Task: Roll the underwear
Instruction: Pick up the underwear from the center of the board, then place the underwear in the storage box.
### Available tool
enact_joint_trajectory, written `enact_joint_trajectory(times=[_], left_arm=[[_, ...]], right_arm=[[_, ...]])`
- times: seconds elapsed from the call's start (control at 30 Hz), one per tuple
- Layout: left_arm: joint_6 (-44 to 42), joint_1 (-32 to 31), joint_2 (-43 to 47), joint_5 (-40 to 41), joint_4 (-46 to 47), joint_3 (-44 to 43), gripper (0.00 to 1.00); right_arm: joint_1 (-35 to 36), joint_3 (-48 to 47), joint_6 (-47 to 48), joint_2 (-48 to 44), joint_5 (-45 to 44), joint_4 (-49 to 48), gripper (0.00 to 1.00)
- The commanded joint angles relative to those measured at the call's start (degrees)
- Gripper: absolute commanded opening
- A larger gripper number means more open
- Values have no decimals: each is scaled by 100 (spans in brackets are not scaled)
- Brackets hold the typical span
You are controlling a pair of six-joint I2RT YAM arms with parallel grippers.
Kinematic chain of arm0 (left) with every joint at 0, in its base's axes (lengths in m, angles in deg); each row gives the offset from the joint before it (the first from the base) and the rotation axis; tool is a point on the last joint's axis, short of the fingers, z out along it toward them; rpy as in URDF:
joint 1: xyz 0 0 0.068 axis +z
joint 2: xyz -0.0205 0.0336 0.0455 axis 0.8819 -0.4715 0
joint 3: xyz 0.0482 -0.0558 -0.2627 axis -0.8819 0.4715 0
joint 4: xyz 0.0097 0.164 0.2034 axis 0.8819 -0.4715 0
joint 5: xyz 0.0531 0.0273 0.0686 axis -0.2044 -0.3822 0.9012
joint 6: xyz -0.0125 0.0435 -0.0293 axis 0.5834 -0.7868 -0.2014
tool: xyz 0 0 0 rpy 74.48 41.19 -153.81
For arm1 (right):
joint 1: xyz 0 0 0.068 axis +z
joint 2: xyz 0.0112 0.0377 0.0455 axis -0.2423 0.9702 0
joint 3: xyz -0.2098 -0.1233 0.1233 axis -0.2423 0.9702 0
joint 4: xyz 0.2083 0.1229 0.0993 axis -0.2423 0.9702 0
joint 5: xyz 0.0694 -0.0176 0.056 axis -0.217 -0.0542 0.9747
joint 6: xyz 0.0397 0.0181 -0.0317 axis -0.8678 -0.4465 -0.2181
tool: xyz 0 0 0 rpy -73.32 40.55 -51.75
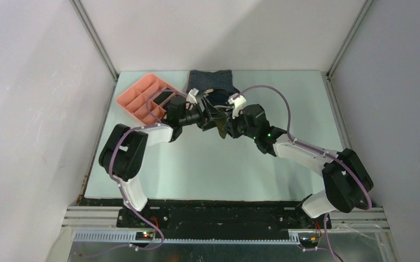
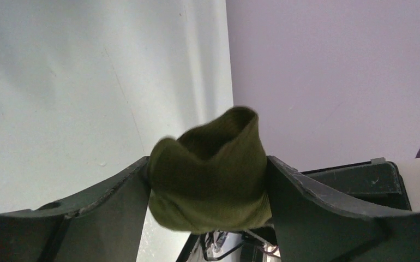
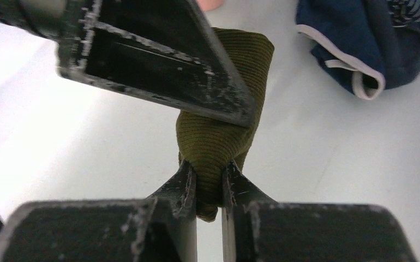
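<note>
Underwear point(image 3: 219, 131): olive ribbed knit, bunched into a short, fat bundle. It is held above the table point(image 1: 197, 169) between both arms, over the middle of the surface toward the far edge.

Right gripper point(image 3: 209, 180): closed tight on the bundle's lower tip, with only a thin pinch of cloth between the fingers.

Left gripper point(image 2: 208, 169): closing around the thick upper part, fingers still wide apart.

The long axis runs from the right fingers straight toward the left ones, and both arms are equally near. The cloth is soft. In the left wrist view its free end gapes like a cup.

Judgement: the roll is loose and may spring open on release.

A navy white-trimmed garment point(image 3: 371, 43) lies apart, nearer the far edge.
</note>
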Motion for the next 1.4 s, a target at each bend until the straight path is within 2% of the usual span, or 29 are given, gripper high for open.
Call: enact_joint_trajectory(times=[0.0, 0.17, 0.2, 0.3, 0.37, 0.4, 0.43, 0.5, 0.57, 0.6, 0.63, 0.67, 0.7, 0.73, 0.77, 0.8, 0.83, 0.87, 0.97, 1.07, 1.13, 1.37], left_arm=[[386, -65, -131, -269, 799, -284, 75], [613, -47, -155, -318, 1490, -234, 60], [620, -46, -148, -306, 1540, -206, 54], [633, 18, -123, -256, 1676, -152, 45], [639, 71, -99, -259, 1781, -146, 31], [620, 88, -84, -272, 1787, -188, 28], [529, 134, -64, -310, 1767, -237, 22], [24, 203, 10, -536, 1474, -489, 12], [-1137, 280, 191, -916, 472, -915, 5], [-2193, 353, 364, -1023, -654, -1268, 3], [-2822, 392, 445, -988, -1360, -1454, 1], [-4089, 482, 616, -786, -2745, -1833, 0], [-4697, 527, 695, -633, -3364, -1996, 0], [-5880, 600, 806, -267, -4481, -2340, 0], [-6362, 647, 842, 99, -5426, -2679, 0], [-7200, 742, 854, 272, -5820, -2832, 0], [-7536, 793, 813, 605, -6508, -3138, 0], [-8124, 905, 776, 779, -6792, -3286, 0], [-8888, 1182, 524, 1559, -7670, -3825, 0], [-9076, 1538, 481, 1958, -7542, -3746, 0], [-9085, 1664, 525, 2257, -7126, -3450, 0], [-8940, 1835, 969, 2069, -4707, -1703, 0]], right_arm=[[-23, -298, -552, 85, 935, -676, 0], [-127, -315, -954, 254, 1131, -614, 0], [-137, -315, -1019, 276, 1135, -602, 0], [-222, -315, -1140, 386, 1246, -572, 0], [-265, -315, -1164, 448, 1415, -548, 1], [-281, -315, -1102, 507, 1580, -569, 16], [-321, -335, -1030, 526, 1957, -545, 35], [-437, -453, -753, 484, 2513, -248, 55], [-689, -544, -414, 259, 2954, 254, 65], [-924, -570, -187, 62, 3166, 717, 67], [-1045, -676, -94, -39, 3251, 990, 72], [-1338, -746, 78, -214, 3416, 1540, 73], [-1503, -865, 180, -296, 3503, 1802, 77], [-1791, -915, 200, -452, 3648, 2270, 78], [-1936, -968, 208, -612, 3694, 2596, 79], [-2181, -976, 214, -684, 3753, 2721, 79], [-2271, -986, 293, -822, 3764, 2924, 79], [-2407, -990, 349, -881, 3751, 3012, 79], [-2510, -921, 524, -1184, 3643, 3159, 79], [-2534, -646, 563, -1409, 3544, 2981, 78], [-2579, -514, 547, -1509, 3494, 2889, 78], [-2698, -328, 440, -1681, 3521, 2848, 77]])
